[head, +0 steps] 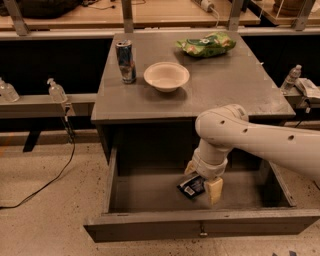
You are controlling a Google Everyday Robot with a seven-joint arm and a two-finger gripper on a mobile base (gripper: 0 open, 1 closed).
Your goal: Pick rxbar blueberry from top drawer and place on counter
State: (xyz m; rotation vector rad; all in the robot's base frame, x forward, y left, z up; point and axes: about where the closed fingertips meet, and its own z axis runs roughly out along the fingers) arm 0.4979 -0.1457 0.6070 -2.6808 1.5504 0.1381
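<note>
The rxbar blueberry (pixel 190 186), dark with a white label patch, lies on the floor of the open top drawer (pixel 145 194), near its middle. My gripper (pixel 202 180) reaches down into the drawer straight over the bar. Its two cream fingers (pixel 214 190) are spread, one on each side of the bar's right end. The arm covers part of the bar. The grey counter (pixel 220 85) is the cabinet top above the drawer.
On the counter stand a drink can (pixel 125 61), a cream bowl (pixel 166 76) and a green chip bag (pixel 205 44). Plastic bottles (pixel 56 90) stand on a low shelf at left, another bottle (pixel 290 78) at right. A wooden bench (pixel 165 12) runs behind.
</note>
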